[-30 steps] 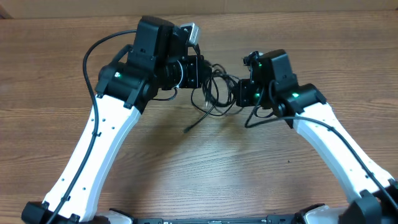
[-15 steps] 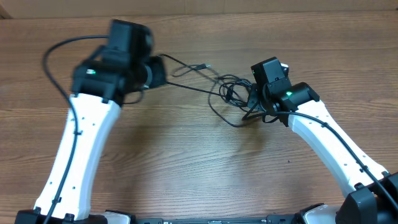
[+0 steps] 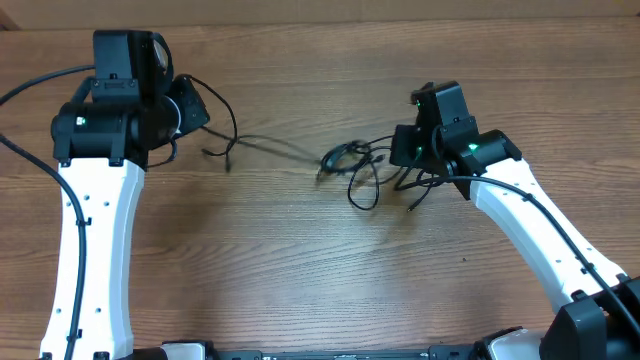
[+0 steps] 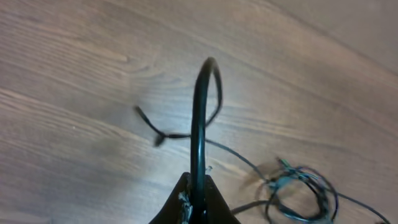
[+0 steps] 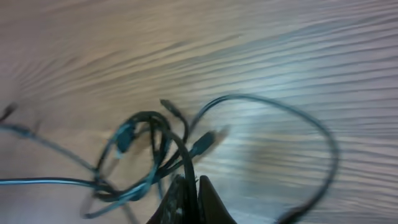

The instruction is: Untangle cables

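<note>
The cables are thin black cords. Their tangle (image 3: 357,165) lies just left of my right gripper (image 3: 399,150), which is shut on a strand of it (image 5: 186,163); the knot (image 5: 144,144) and a wide loose loop (image 5: 311,124) spread in front of its jaws. My left gripper (image 3: 202,106) is far to the left, shut on one cable (image 4: 199,124). That cable arches out of the jaws, bends back (image 3: 234,128) and runs in a thin line (image 3: 285,150) to the tangle (image 4: 301,186). A loose plug end (image 3: 225,160) dangles near it.
Bare wooden table (image 3: 300,260) all round. Thicker black wires run along the white arms, one (image 3: 30,85) looping out left of the left arm. The table's far edge (image 3: 300,22) lies well behind both grippers.
My left arm has swung far to the left with its cable, drawing one strand out of the tangle into a long line. The tangle has shifted and loosened; the right gripper has stayed roughly put.
</note>
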`<state>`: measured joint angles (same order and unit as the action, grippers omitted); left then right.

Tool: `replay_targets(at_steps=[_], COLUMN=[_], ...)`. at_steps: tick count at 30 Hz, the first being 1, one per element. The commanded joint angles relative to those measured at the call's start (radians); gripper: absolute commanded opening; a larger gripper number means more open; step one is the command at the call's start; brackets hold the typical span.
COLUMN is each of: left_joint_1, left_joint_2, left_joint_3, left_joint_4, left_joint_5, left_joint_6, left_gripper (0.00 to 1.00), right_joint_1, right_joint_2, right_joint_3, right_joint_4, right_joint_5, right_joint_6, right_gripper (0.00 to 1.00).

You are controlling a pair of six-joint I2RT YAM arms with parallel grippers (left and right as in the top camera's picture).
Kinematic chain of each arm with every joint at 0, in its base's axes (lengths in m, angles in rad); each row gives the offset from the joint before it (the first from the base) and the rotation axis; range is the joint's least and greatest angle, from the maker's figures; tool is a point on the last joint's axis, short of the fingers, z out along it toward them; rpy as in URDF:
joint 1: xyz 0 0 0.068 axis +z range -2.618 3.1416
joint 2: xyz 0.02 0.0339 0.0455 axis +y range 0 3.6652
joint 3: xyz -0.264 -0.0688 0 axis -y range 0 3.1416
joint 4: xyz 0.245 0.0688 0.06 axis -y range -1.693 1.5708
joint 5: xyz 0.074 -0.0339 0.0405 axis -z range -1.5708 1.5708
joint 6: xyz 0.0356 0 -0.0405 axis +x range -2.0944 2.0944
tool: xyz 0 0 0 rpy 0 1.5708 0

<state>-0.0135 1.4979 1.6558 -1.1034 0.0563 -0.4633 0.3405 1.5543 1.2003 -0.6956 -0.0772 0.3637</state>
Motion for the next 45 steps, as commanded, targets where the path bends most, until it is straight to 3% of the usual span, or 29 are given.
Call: replay_targets(at_steps=[1, 2, 3, 5, 9, 13, 17, 24, 29, 35, 42, 45], left_joint_1=[-0.009, -0.010, -0.010, -0.017, -0.053, -0.126, -0.222, -0.376, -0.471, -0.549, -0.578, -0.578], left_joint_2=[-0.008, -0.006, 0.000, 0.011, 0.049, 0.091, 0.144, 0.287, 0.406, 0.518, 0.629, 0.660], left_joint_3=[0.024, 0.023, 0.020, 0.010, 0.000, 0.000, 0.000, 0.000, 0.000, 0.000, 0.000, 0.000], left_joint_4=[-0.037, -0.048, -0.063, -0.084, -0.107, -0.092, -0.065, -0.044, -0.007, 0.037, 0.074, 0.106], left_joint_5=[0.021, 0.032, 0.053, 0.100, 0.148, 0.182, 0.180, 0.181, 0.182, 0.180, 0.169, 0.169], left_joint_6=[-0.005, -0.005, -0.005, -0.002, 0.035, 0.108, 0.162, 0.164, 0.149, 0.057, -0.138, -0.163], left_gripper=[0.37, 0.57, 0.68, 0.77, 0.81, 0.81, 0.80, 0.79, 0.70, 0.55, 0.49, 0.46], right_joint_1=[-0.005, -0.003, -0.001, 0.001, 0.002, -0.003, -0.024, -0.115, -0.203, -0.224, -0.224, -0.224], right_joint_2=[0.004, 0.004, 0.004, 0.004, 0.004, 0.004, 0.004, 0.002, 0.000, 0.000, 0.000, 0.000], right_joint_3=[0.000, 0.000, 0.000, 0.000, 0.000, 0.000, 0.000, 0.032, 0.120, 0.138, 0.138, 0.138], right_joint_4=[-0.002, -0.005, -0.007, -0.010, -0.051, -0.125, -0.195, -0.242, -0.342, -0.358, -0.362, -0.369], right_joint_5=[-0.137, -0.151, -0.177, -0.248, -0.247, -0.058, 0.124, 0.144, 0.088, -0.019, -0.023, -0.023], right_joint_6=[-0.066, -0.067, -0.074, -0.115, -0.122, -0.035, 0.084, 0.077, 0.066, -0.006, -0.005, -0.005], right_gripper=[0.04, 0.04, 0.04, 0.04, 0.04, 0.07, 0.30, 0.62, 0.76, 0.76, 0.76, 0.77])
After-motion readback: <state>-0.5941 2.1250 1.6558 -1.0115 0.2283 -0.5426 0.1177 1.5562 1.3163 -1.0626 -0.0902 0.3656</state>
